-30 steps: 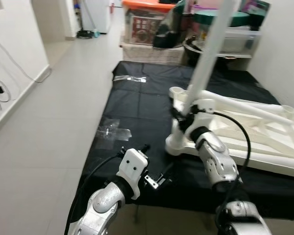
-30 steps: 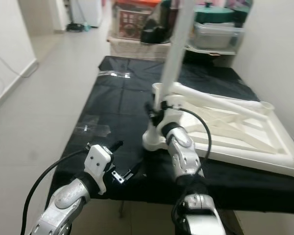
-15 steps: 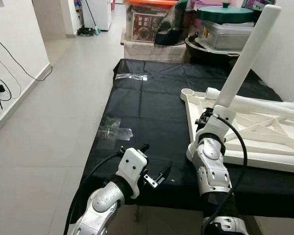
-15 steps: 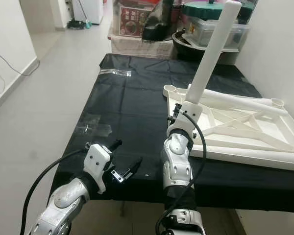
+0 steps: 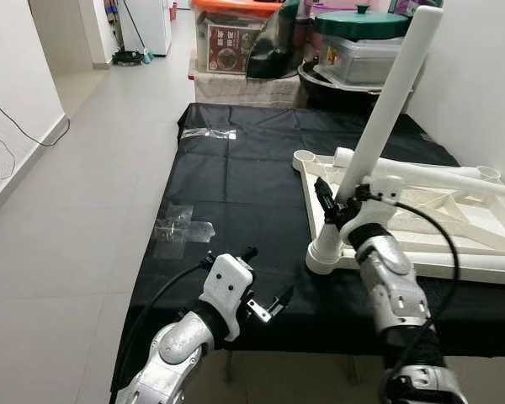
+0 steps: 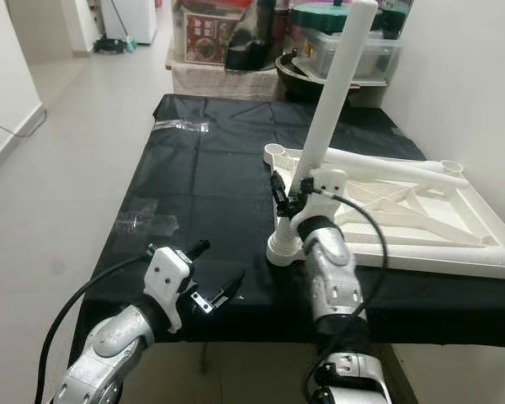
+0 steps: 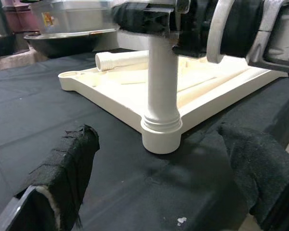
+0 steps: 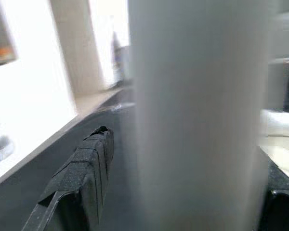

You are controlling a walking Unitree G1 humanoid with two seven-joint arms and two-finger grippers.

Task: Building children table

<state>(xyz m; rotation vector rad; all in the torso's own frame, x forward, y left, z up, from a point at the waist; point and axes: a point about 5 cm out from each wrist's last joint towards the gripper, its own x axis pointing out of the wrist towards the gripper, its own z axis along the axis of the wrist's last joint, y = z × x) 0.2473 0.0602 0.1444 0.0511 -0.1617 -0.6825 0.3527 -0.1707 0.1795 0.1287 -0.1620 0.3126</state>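
Right hand (image 5: 341, 200) raised forward, fingers open around the leg, left hand (image 5: 279, 297) low, fingers spread apart

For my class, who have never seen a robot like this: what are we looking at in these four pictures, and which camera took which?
A humanoid robot is assembling a child's table. Two pictures come from its head, looking down; two come from cameras on its wrists. A black cloth covers the work surface. On it lies the white tabletop, upside down. The right gripper is open around a white table leg, which stands tilted in a corner socket. The left gripper hangs open near the cloth's front edge, holding nothing. Storage boxes stand behind.
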